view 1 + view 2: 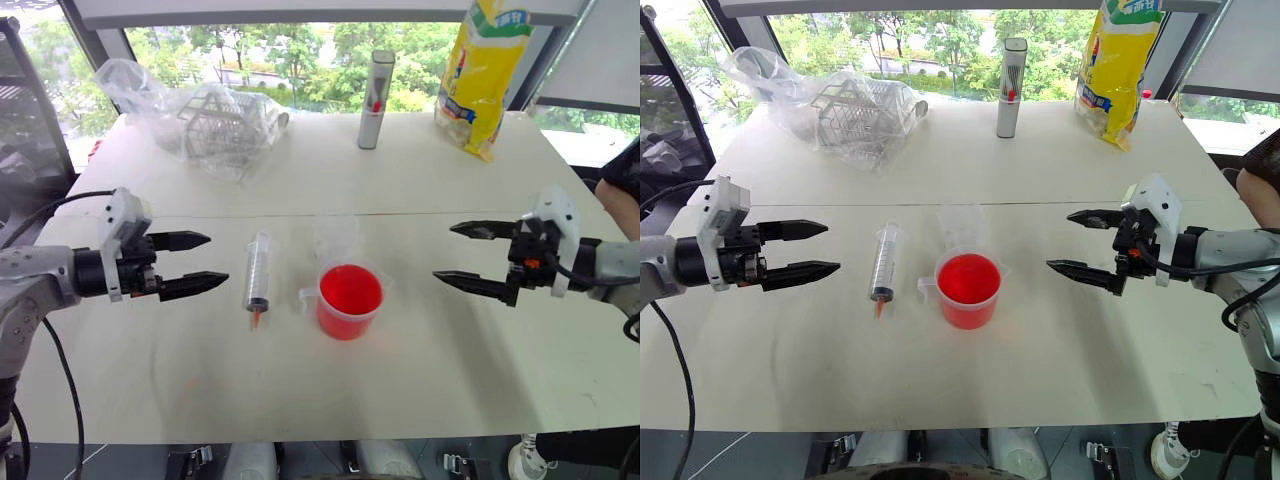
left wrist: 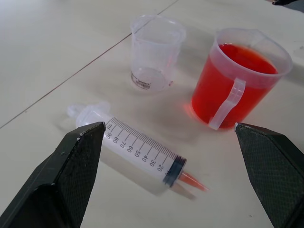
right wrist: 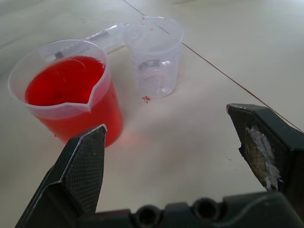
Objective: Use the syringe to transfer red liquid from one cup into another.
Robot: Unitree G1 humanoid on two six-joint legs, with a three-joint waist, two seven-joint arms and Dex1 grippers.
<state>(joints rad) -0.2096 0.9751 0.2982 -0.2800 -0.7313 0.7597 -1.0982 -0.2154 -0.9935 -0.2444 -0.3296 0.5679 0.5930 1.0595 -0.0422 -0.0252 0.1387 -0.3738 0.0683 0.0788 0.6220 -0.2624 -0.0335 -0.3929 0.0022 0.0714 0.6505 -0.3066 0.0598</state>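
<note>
Clear ribbed syringe [image 1: 258, 282] lies beside handled beaker [image 1: 350, 302] of red liquid [image 1: 350, 291]; left gripper [image 1: 190, 264] and right gripper [image 1: 462, 254] gape wide, empty.

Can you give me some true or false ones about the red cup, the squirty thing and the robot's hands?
1. The syringe lies flat on the table, to the left of the big cup. True.
2. The left gripper is holding the syringe. False: it is open and holds nothing, off to the syringe's left.
3. The big cup with the handle holds red liquid. True.
4. The small cup is full of red liquid. False: it looks empty apart from perhaps a trace.
5. The right gripper is shut on the big cup. False: it is open, apart from the cup on its left.
</note>
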